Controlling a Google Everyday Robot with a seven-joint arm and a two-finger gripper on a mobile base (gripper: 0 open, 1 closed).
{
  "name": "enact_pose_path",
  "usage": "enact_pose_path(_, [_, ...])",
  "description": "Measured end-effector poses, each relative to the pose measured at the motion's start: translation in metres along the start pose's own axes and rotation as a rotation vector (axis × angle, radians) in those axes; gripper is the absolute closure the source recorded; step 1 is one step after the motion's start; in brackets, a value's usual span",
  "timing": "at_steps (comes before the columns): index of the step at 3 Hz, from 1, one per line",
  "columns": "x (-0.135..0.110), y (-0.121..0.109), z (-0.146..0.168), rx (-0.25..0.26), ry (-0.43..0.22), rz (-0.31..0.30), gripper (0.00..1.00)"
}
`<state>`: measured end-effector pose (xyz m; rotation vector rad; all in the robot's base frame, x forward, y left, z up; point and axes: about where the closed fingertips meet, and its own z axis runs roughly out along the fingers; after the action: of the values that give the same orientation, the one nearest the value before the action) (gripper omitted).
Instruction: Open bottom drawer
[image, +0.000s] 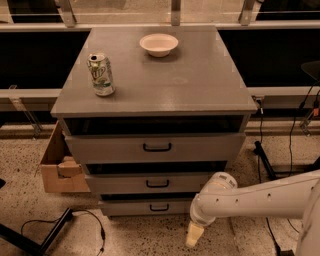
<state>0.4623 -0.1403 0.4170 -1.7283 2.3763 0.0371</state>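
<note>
Single high view, angled down onto cabinet (200, 75) front, mid-distance — tool (193, 235) low in right foreground

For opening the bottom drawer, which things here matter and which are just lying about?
Job: bottom drawer, its black handle, the tool hanging low to its right.
Lying about: can, bowl, cardboard box, top drawer, middle drawer.

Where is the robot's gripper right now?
In the camera view, the gripper hangs low over the speckled floor at the lower right. It is just right of the bottom drawer and a little below it.
</note>
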Motion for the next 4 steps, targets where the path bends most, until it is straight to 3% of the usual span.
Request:
enact_pose_path(1, [0.001,-0.001,0.001,0.008,0.002,-0.002,0.00])
enact_pose_path(2, [-0.007,0.002,0.022,-0.017,0.005,-0.014,0.00])
enact_pose_path(4, [-0.028,-0.004,0.112,-0.040,-0.025,-0.067,0.00])
